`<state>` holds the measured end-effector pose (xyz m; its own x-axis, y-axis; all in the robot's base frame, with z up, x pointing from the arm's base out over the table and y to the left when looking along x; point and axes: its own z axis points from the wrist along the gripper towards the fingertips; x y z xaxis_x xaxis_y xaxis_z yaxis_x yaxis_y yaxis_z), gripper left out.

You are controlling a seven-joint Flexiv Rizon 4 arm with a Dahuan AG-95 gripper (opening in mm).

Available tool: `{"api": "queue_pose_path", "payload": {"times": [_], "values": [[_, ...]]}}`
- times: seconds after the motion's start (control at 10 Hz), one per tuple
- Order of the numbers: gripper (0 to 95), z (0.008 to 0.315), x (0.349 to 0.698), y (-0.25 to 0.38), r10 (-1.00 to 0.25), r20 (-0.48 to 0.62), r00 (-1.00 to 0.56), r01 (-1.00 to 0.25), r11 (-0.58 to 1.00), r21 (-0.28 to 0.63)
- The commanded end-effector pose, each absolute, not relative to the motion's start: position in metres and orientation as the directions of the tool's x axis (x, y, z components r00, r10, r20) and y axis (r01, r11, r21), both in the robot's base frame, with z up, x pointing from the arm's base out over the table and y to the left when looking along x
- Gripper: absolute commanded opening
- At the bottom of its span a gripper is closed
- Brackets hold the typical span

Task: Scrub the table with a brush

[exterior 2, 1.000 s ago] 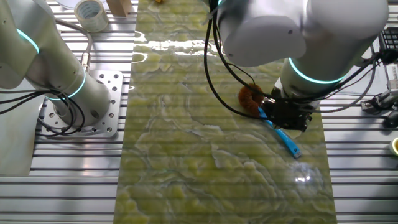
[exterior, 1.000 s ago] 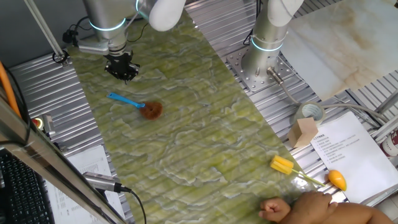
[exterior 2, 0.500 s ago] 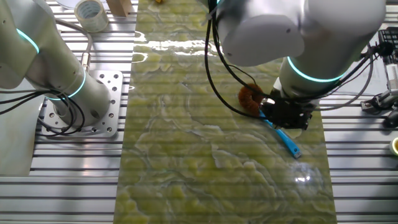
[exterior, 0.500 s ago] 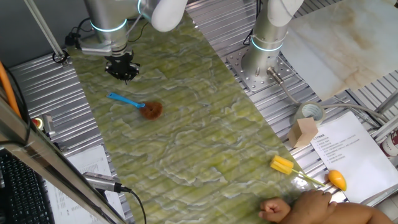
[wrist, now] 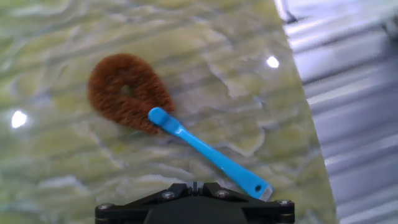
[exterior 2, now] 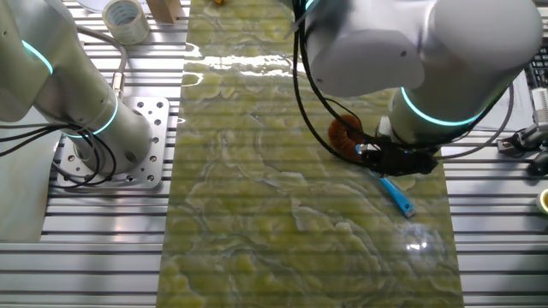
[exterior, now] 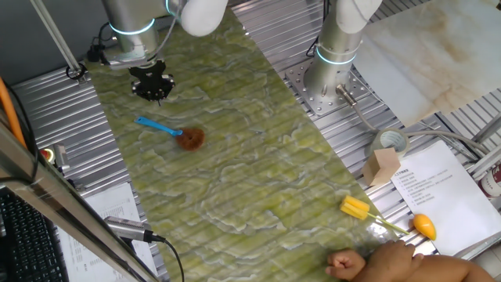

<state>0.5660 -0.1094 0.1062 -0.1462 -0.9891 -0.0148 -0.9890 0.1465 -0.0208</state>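
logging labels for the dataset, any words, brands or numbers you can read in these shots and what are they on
Nothing can be read with confidence.
Printed sheet by the cardboard box: lines of black text, too small to read.
Paper beside the keyboard: print too small and blurred.
Brush, table and tape roll: no visible writing.

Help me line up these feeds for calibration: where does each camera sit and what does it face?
One fixed view: high at one long side, facing the table, arm and gripper.
The other fixed view: opposite side, arm body over the brush.
Hand view: looks down on the brush, gripper base at the bottom edge.
All share the brush.
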Motion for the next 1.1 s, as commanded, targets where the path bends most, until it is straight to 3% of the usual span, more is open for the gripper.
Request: {"api": "queue_pose_path", "payload": {"times": [0.1,0.4,0.7,1.1], "values": [[0.0,0.106,0.566,-0.109,-1.0,-0.023,0.019,-1.0,-0.018,-0.02],[0.0,0.106,0.566,-0.109,-0.999,-0.023,0.022,-0.999,-0.022,-0.03],[0.0,0.106,0.566,-0.109,-0.993,-0.005,0.121,-0.992,-0.121,0.03],[0.0,0.099,0.568,-0.098,-0.99,0.0,0.143,-0.985,-0.142,0.093]]}}
